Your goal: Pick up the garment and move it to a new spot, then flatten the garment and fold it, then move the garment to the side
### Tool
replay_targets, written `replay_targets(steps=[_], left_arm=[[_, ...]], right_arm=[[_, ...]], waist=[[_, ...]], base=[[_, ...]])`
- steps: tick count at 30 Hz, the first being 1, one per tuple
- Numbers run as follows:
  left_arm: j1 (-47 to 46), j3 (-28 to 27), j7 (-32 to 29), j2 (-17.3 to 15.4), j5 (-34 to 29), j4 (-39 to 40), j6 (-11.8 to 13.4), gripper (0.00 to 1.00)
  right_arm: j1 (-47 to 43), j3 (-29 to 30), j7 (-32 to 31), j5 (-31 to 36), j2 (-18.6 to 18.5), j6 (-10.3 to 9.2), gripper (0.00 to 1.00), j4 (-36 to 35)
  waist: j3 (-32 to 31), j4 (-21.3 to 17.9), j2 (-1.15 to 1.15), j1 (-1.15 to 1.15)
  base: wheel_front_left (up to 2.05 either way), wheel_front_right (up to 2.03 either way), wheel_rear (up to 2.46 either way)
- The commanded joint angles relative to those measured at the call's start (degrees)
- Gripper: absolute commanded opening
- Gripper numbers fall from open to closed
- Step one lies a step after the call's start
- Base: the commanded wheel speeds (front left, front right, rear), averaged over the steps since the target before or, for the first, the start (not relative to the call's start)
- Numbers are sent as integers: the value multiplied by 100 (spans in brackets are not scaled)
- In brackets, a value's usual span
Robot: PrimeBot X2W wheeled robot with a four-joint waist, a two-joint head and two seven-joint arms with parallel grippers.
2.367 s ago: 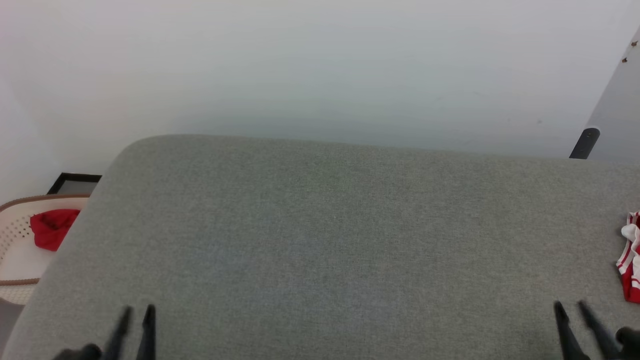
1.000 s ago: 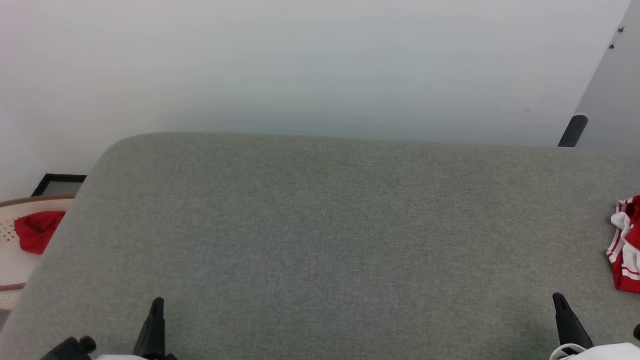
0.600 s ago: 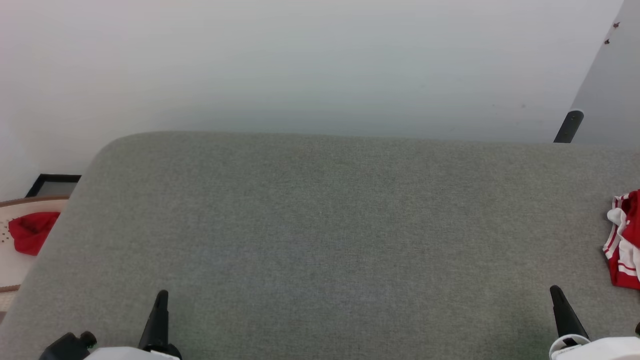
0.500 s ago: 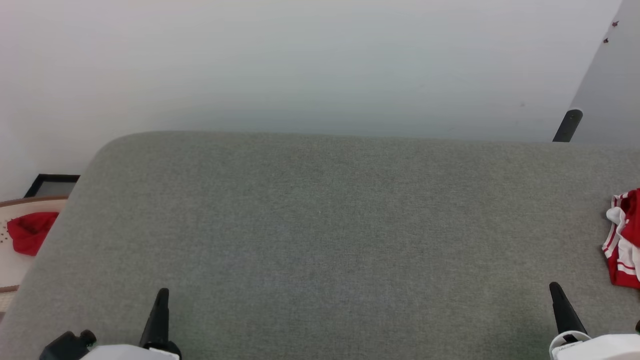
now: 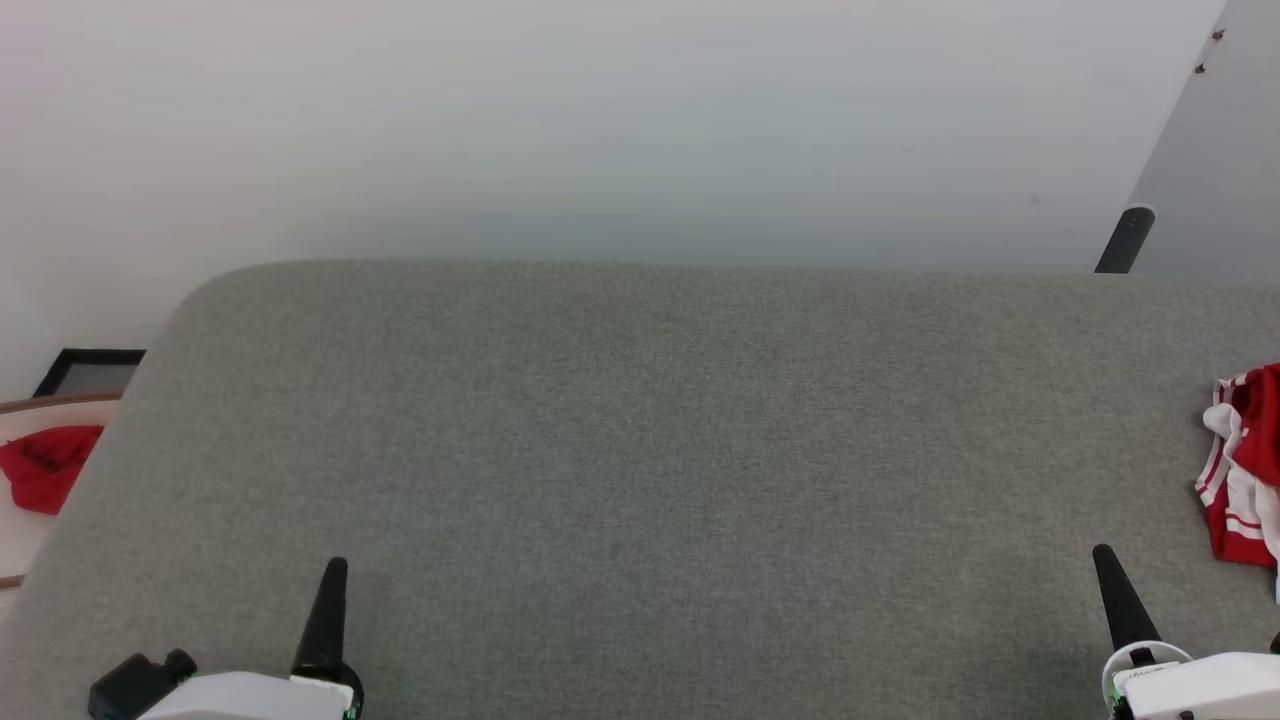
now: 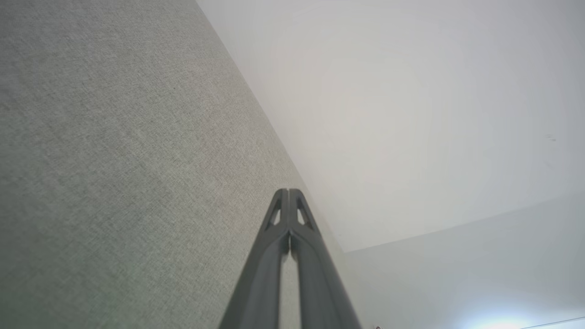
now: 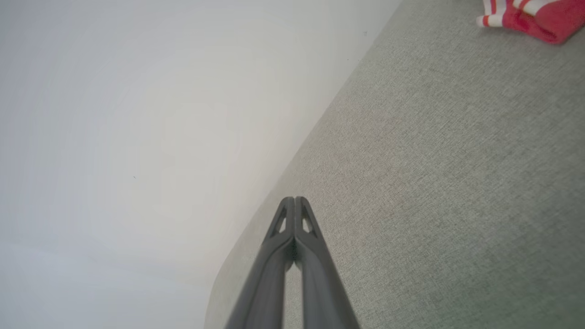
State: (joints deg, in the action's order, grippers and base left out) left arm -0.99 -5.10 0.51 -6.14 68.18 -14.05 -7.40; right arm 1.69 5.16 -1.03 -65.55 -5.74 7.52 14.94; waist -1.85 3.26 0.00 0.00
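Both arms hover low over a grey fabric surface (image 5: 640, 480), fingers pointing away. The left gripper (image 5: 335, 566) and right gripper (image 5: 1101, 553) are pressed closed, empty. The crumpled red-and-white garment (image 5: 1242, 465) lies at the surface's right edge, near the right gripper but not touching it.

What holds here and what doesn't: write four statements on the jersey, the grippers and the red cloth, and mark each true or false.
The striped red-and-white jersey lies at the grey cushion's right edge. True.
The right gripper is shut on the jersey. False: it is shut on nothing, apart from the jersey.
The left gripper is open. False: it is shut.
A plain red cloth lies beyond the cushion's left end. True.
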Motion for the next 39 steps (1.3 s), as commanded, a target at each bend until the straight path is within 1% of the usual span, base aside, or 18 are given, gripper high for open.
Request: replay_targets(steps=[1,20,39], left_arm=[[-122,-33,-38,-5,142,42,-9,0],[-291,-79,-295,125,1017,28,-12,0],[-435,-120,-523,238,1767,13,-14,0]], right_arm=[[115,30,-31,-155,5,-3,0,-55],[271,78,-237,-1139,118,-3,0,-75],[383,114,-411,-1964,212,-3,0,-90]], waist=[[6,-10,0,0],[71,-113,0,0],[135,-217,0,0]], base=[[0,0,0],[0,0,0],[0,0,0]])
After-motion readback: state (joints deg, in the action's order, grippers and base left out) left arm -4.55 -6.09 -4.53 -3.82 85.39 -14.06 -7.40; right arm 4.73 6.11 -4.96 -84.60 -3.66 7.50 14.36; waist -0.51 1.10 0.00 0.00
